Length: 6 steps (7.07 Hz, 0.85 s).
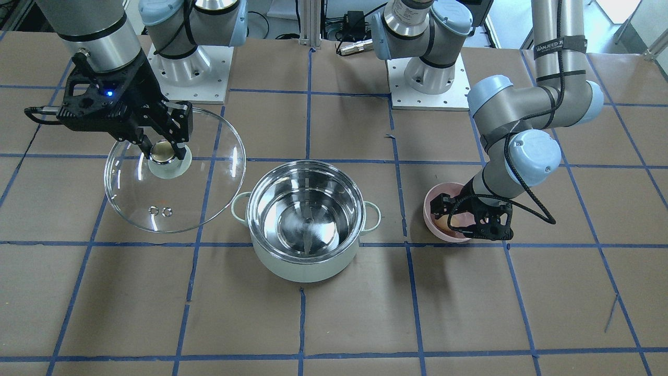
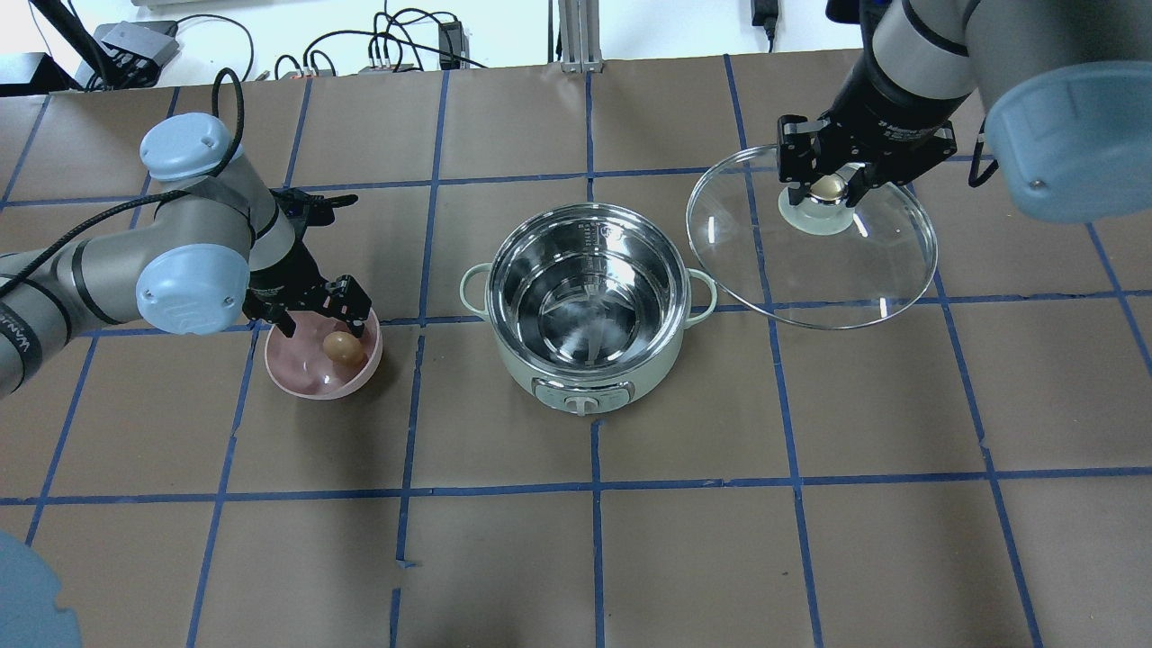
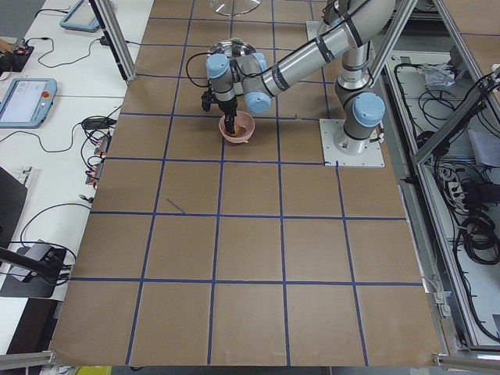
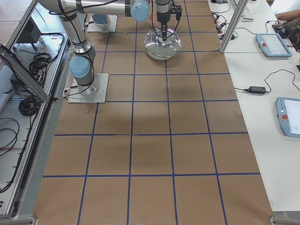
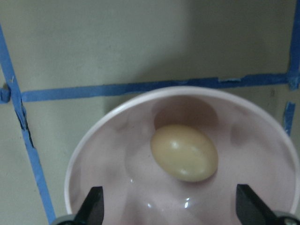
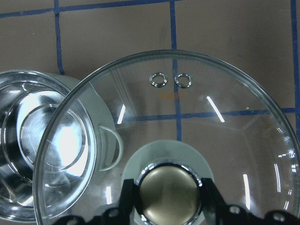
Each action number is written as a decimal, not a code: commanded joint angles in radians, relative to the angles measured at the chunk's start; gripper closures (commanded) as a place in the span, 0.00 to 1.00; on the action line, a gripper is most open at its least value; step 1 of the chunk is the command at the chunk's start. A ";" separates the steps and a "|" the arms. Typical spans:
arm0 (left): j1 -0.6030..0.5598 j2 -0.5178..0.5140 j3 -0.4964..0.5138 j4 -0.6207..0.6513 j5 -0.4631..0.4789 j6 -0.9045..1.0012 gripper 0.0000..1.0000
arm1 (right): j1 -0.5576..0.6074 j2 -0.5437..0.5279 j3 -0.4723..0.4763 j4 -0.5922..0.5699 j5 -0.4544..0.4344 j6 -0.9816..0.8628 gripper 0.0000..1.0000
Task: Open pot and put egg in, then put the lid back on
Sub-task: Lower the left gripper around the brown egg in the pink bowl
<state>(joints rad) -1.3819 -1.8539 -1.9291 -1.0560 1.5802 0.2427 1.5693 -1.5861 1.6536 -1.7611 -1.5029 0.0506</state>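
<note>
The mint-green pot [image 2: 531, 373] stands open at the table's middle, its steel inside bare; it also shows in the front view [image 1: 305, 263]. My right gripper [image 2: 828, 184] is shut on the metallic knob of the glass lid [image 2: 810, 261] and holds the lid tilted above the table, to the right of the pot and partly over its handle [image 6: 110, 150]. The tan egg [image 2: 339, 346] lies in a pink bowl [image 2: 306, 378] left of the pot. My left gripper [image 2: 319, 319] is open over the bowl, with a finger on either side of the egg [image 5: 184, 152], not touching it.
Brown paper with blue tape lines covers the table [image 2: 594, 540]. The two arm bases [image 1: 188, 68] stand at the robot's edge. In the front view the lid [image 1: 198, 183] hangs left of the pot and the pink bowl [image 1: 436, 201] sits to its right.
</note>
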 commanded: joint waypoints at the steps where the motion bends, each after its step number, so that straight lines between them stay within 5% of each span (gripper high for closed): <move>1: 0.000 -0.007 -0.004 0.028 -0.008 0.000 0.02 | 0.000 0.000 0.000 0.000 0.000 -0.002 0.66; 6: 0.004 -0.005 -0.042 0.057 -0.006 -0.002 0.02 | -0.002 0.000 0.000 0.000 0.000 -0.008 0.66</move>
<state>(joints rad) -1.3779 -1.8594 -1.9695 -1.0013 1.5742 0.2400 1.5679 -1.5861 1.6549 -1.7610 -1.5033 0.0432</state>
